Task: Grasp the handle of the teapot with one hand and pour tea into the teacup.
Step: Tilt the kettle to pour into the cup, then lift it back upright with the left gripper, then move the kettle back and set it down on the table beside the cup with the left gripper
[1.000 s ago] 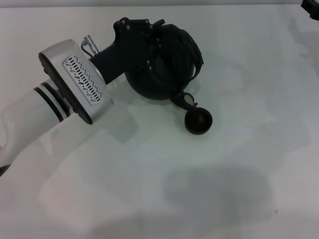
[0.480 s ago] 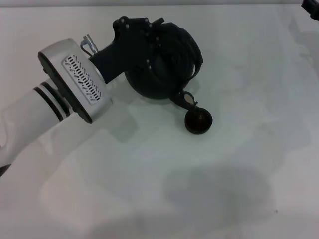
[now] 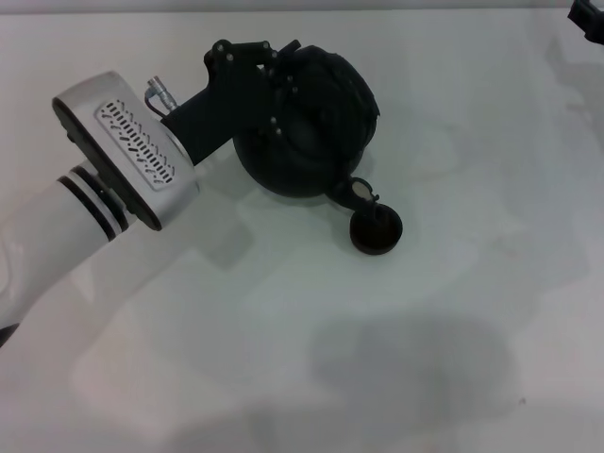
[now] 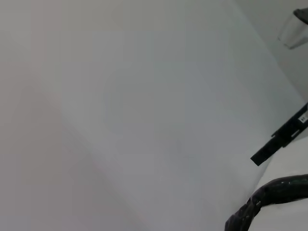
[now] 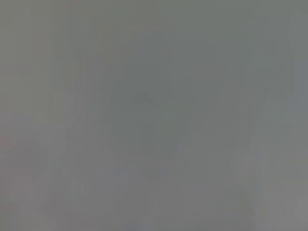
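In the head view the matte-black teapot (image 3: 307, 151) is at the table's upper middle, tipped toward the teacup. Its short spout (image 3: 357, 192) points down-right, just above and beside the rim of the teacup (image 3: 376, 231). The teacup is small, dark and round, and stands on the white table. My left gripper (image 3: 269, 90) is black and reaches in from the left over the top of the pot, shut on the handle (image 3: 363, 94), which is mostly hidden behind it. A dark wrapped piece of the handle shows in the left wrist view (image 4: 269, 192). My right gripper (image 3: 589, 17) is parked at the far top right corner.
The white table (image 3: 283, 330) stretches wide in front of and to the right of the cup. My left forearm (image 3: 123, 170) crosses the left side. The right wrist view shows only a plain grey field.
My left arm has shifted a little left and up. The teapot has turned with it, and the spout has moved slightly further toward the cup. The cup has not moved.
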`<control>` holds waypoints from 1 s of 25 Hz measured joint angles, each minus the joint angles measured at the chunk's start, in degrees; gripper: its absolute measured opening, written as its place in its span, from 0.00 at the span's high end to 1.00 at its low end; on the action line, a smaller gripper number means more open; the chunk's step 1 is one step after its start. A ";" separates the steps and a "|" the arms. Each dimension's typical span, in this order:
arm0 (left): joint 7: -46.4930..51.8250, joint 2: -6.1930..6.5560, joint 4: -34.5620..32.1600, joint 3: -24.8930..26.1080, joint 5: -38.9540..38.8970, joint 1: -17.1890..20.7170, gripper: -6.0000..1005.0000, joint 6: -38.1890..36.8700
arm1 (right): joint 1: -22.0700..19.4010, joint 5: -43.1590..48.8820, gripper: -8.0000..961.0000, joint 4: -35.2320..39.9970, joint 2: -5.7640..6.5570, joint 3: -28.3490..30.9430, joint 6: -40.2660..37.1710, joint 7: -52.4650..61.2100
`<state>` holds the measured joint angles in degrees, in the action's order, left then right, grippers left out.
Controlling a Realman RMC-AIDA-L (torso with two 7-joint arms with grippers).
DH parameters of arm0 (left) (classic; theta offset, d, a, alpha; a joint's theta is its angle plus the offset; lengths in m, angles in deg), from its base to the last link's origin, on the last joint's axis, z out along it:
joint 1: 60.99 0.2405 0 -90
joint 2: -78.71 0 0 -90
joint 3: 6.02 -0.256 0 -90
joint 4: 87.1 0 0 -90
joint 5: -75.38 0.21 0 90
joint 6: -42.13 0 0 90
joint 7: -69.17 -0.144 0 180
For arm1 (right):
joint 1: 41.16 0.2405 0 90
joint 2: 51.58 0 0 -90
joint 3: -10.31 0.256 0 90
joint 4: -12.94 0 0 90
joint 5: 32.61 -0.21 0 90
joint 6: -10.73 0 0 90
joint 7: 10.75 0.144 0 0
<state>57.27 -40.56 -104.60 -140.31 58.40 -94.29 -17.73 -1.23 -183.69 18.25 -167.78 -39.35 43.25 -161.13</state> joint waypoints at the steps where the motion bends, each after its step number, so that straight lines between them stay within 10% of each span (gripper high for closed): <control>1: 0.92 0.00 -0.04 0.00 -0.27 0.08 0.90 0.00 | -0.02 0.00 0.13 -0.01 0.00 0.00 0.00 0.00; 25: 8.59 -0.67 -5.77 -0.71 -23.16 9.98 0.90 1.70 | -0.17 0.00 0.13 -0.58 0.00 0.08 0.00 0.00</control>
<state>65.86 -41.23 -110.36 -141.01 35.24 -84.31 -16.03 -1.39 -183.69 17.67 -167.78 -39.27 43.25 -161.13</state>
